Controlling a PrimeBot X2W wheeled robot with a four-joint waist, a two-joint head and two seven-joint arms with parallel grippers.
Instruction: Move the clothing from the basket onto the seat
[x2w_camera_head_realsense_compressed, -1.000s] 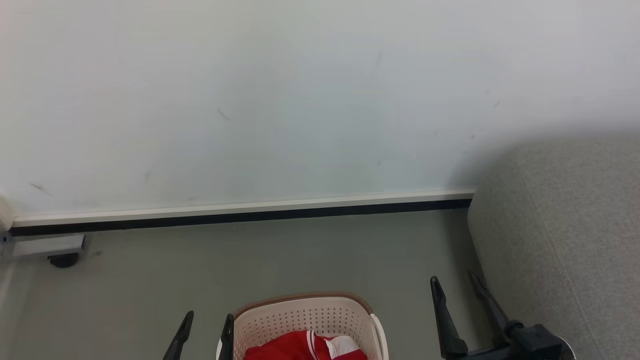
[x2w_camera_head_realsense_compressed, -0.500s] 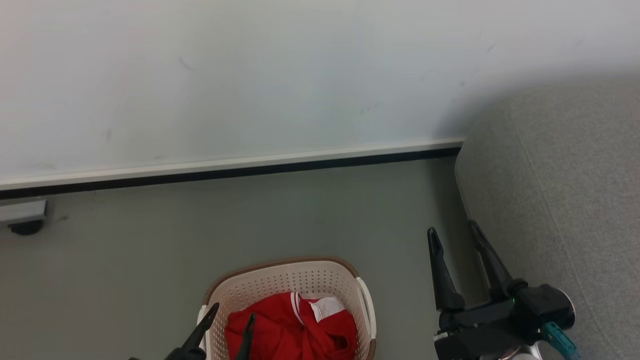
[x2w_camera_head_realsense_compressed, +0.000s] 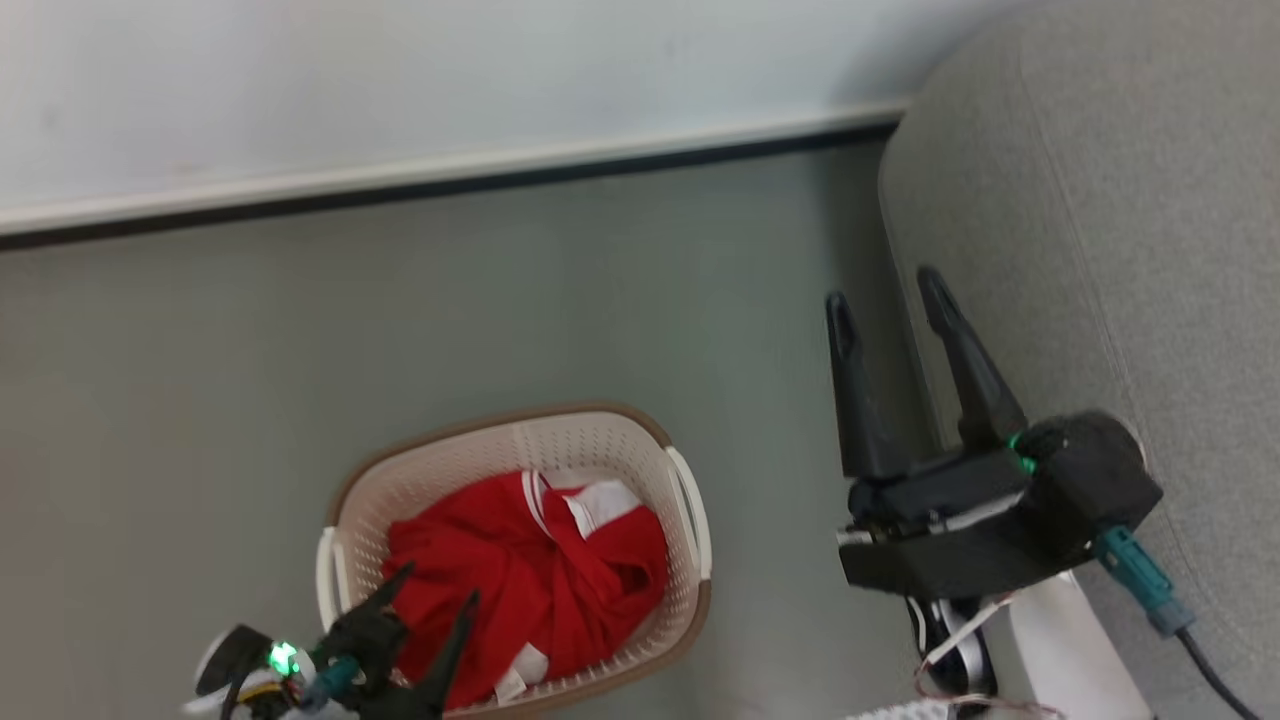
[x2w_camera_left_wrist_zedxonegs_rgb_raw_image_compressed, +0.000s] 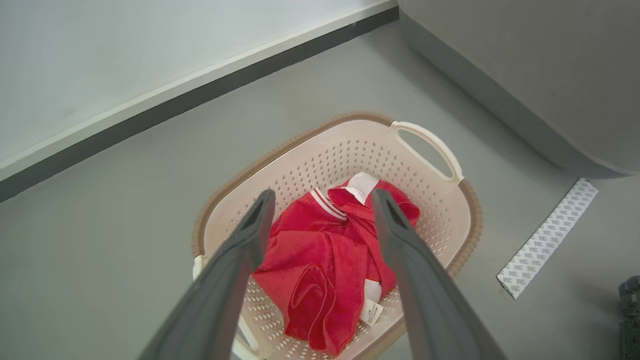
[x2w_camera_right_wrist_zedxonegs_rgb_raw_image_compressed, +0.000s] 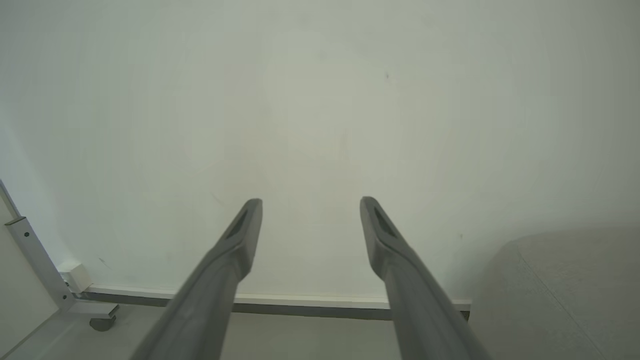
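Over the near-left corner of the basket (x2w_camera_head_realsense_compressed: 500, 415), the left gripper (x2w_camera_head_realsense_compressed: 437, 588) hangs with its two fingers spread wide and nothing between them. It is aimed down at the clothing (x2w_camera_head_realsense_compressed: 520, 570), which lies bunched in a red heap inside the basket, its white panel and striped trim toward the far side. The likely trouble starts here: a plunge too close to the rim could land a finger on the perforated wall or hook the near handle (x2w_camera_head_realsense_compressed: 327, 580), dragging or tipping the light basket on the floor (x2w_camera_head_realsense_compressed: 250, 330). A shallow pinch may catch only one fold, so the heap unrolls on the lift and a trailing end snags the rim or drops beside the basket. Whether this is one garment or several tangled together I cannot tell, and a tangle would come up lopsided. Well right of the basket, the right gripper (x2w_camera_head_realsense_compressed: 882, 290) is likewise spread and empty, just beside the seat (x2w_camera_head_realsense_compressed: 1100, 200) further right. A carry across could brush that arm.
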